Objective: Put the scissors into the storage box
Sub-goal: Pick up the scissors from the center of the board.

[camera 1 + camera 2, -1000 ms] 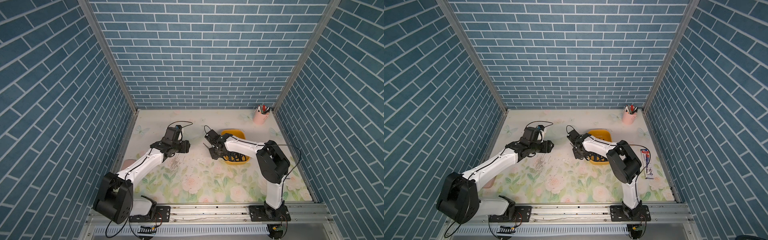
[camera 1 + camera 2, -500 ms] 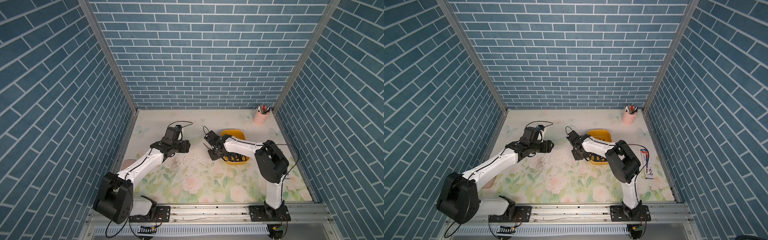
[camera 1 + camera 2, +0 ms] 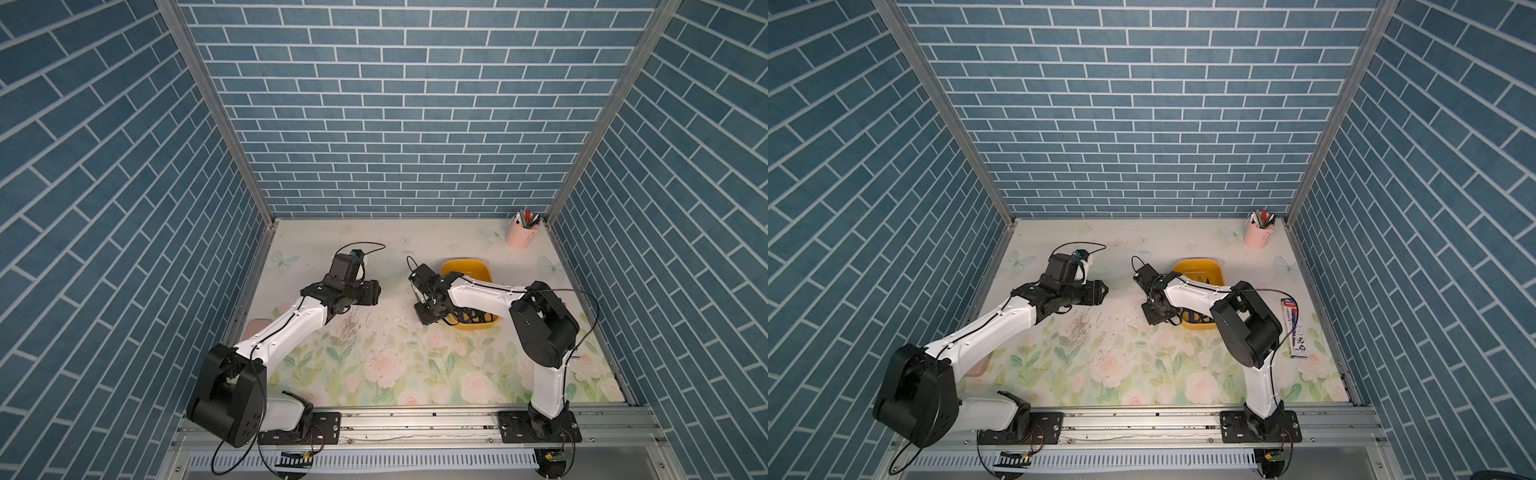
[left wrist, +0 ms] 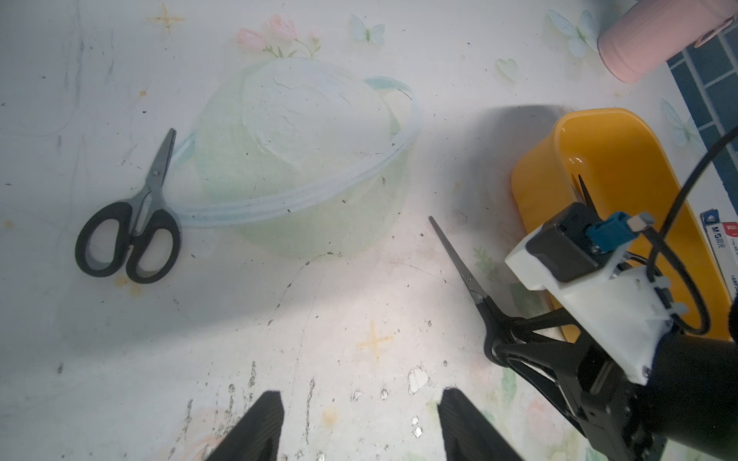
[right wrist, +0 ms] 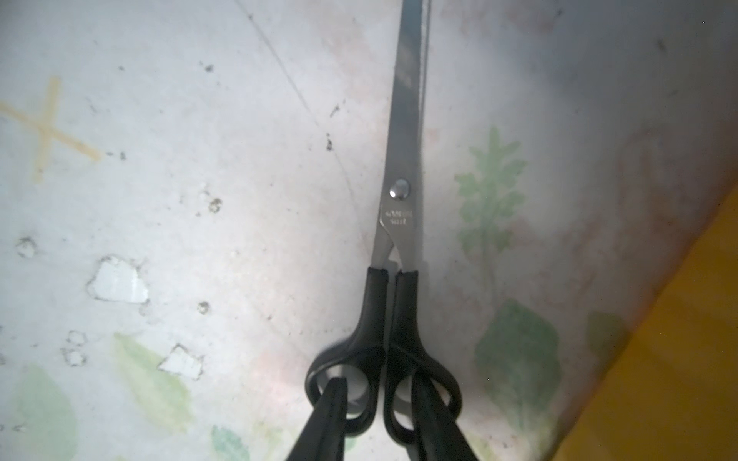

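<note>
One pair of scissors (image 5: 401, 207) with black loop handles and its blades closed lies just left of the yellow storage box (image 3: 469, 270). My right gripper (image 5: 379, 385) is part open at its handles, with one finger over each loop. The left wrist view shows this same pair of scissors (image 4: 459, 259) and the right gripper (image 4: 505, 339). A second black-handled pair of scissors (image 4: 131, 223) lies flat further left; the top views hide it. More scissors (image 3: 473, 318) lie in the storage box (image 3: 1200, 270). My left gripper (image 4: 359, 399) hovers open over bare mat with nothing between its fingers.
A pink pen cup (image 3: 521, 235) stands in the back right corner. A flat pink case (image 3: 255, 326) lies by the left wall, partly under the left arm. A white pen pack (image 3: 1293, 328) lies right of the box. Blue brick walls enclose three sides.
The right wrist has shifted only slightly beside the box's left wall. The left arm has stayed still.
</note>
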Controlling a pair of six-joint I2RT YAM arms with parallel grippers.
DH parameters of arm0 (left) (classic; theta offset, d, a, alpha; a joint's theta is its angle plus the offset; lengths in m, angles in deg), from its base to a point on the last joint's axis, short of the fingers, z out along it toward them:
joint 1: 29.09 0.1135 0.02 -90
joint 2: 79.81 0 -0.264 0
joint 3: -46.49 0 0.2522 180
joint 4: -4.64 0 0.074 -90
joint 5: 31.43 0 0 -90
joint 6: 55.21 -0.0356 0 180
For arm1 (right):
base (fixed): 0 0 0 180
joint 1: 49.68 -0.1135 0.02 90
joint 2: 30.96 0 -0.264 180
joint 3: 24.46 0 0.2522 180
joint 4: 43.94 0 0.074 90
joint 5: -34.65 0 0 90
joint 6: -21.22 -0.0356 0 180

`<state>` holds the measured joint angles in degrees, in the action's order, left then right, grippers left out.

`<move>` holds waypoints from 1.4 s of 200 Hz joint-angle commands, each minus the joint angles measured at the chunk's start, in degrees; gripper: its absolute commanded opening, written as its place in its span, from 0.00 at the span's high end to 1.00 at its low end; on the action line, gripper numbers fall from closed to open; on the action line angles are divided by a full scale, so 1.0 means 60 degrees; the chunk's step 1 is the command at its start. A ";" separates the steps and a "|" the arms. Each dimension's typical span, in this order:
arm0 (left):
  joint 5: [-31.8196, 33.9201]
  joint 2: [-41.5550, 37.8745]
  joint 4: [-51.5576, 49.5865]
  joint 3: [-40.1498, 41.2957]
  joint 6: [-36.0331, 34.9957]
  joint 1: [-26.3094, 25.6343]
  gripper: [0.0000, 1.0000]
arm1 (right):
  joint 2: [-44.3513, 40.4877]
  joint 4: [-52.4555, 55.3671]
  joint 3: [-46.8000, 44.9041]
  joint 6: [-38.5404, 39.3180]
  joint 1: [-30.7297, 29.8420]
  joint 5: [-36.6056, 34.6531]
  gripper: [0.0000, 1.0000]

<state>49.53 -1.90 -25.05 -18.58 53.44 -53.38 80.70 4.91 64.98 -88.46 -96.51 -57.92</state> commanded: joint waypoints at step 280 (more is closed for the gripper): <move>0.0832 -0.0385 0.0020 0.0043 0.0078 0.0020 0.30 | 0.1129 0.0536 0.0445 -0.1174 -0.0424 -0.1188 1.00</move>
<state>51.52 -1.90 -25.31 -18.99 53.40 -53.38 84.98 5.81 69.61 -94.47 -99.31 -63.77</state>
